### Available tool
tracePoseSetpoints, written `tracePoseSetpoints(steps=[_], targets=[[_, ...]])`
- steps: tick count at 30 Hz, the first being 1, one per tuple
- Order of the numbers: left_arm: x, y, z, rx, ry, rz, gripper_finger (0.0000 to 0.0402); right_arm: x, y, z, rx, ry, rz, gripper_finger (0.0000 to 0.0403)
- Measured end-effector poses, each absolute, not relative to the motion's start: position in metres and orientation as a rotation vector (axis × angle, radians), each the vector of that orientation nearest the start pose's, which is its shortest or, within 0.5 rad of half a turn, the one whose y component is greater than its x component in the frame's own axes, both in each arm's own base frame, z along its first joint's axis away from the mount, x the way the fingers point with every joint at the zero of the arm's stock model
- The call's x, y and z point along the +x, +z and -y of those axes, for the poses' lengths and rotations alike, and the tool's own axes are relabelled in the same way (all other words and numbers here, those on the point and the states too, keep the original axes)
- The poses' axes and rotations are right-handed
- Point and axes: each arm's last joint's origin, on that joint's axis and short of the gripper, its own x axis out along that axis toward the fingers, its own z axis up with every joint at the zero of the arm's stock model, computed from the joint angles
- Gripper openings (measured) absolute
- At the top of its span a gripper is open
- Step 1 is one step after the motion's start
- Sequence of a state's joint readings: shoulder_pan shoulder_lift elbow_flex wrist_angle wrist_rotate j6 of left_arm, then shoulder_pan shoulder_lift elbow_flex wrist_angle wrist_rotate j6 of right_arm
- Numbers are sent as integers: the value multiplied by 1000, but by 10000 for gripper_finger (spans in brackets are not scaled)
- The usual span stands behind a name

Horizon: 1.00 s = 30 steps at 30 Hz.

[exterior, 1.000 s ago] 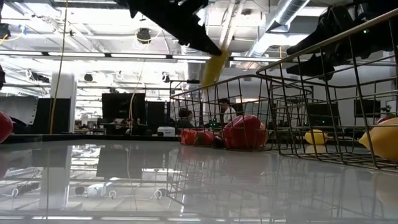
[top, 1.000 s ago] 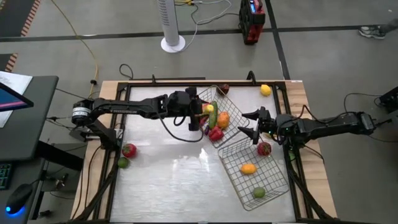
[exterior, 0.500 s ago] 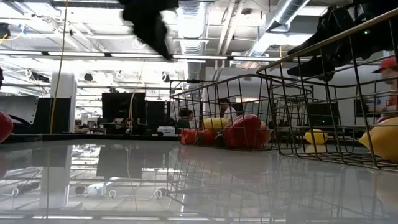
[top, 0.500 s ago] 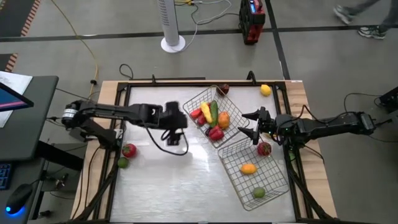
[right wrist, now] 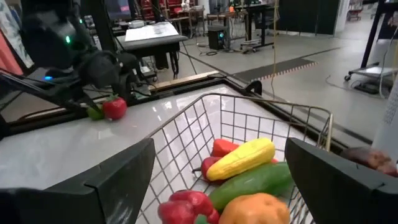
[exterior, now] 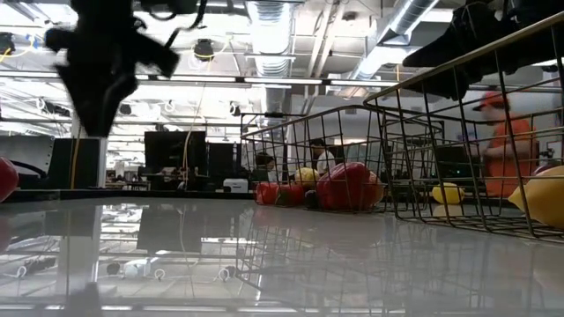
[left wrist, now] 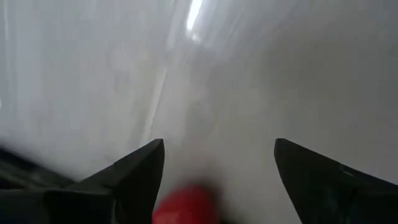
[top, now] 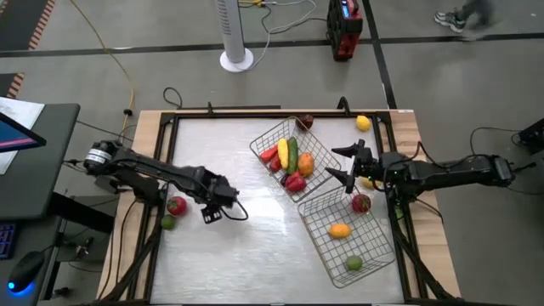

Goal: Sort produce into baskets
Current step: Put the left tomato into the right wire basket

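My left gripper point(top: 211, 211) is open and empty above the table's left half. A red produce piece point(top: 176, 205) and a green one point(top: 168, 222) lie just left of it; the red piece point(left wrist: 183, 205) shows between its fingers in the left wrist view. My right gripper point(top: 338, 167) is open and empty, hovering between the two wire baskets. The far basket point(top: 262, 136) holds red, yellow point(top: 281, 153), green and orange pieces. The near basket point(top: 374, 255) holds a red, an orange and a green piece.
A dark purple piece point(top: 305, 121) and a yellow piece point(top: 363, 123) lie loose near the table's far edge. A black frame point(top: 170, 119) borders the table. There is open table surface point(top: 246, 246) between the left gripper and the near basket.
My left gripper has let go of the yellow piece, which now lies in the far basket. It has then swung toward the table's left and near edges and stands beside the red piece. My right gripper has stayed about where it was.
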<state>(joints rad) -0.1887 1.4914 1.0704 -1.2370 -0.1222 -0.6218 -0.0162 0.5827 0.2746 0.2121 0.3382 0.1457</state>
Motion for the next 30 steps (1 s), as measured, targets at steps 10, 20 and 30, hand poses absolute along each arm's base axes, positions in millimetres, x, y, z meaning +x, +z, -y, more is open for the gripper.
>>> tracePoseSetpoints(steps=[10,20,30], targets=[[214,199,51,-367,444,-1749,375,146,233,14,78,-369,-44,385],[191,190,46,-310,495,-1939,399,146,232,14,74,-370,-53,385],[179,172,44,-237,387,-2012,398,146,231,14,90,-370,-65,385]])
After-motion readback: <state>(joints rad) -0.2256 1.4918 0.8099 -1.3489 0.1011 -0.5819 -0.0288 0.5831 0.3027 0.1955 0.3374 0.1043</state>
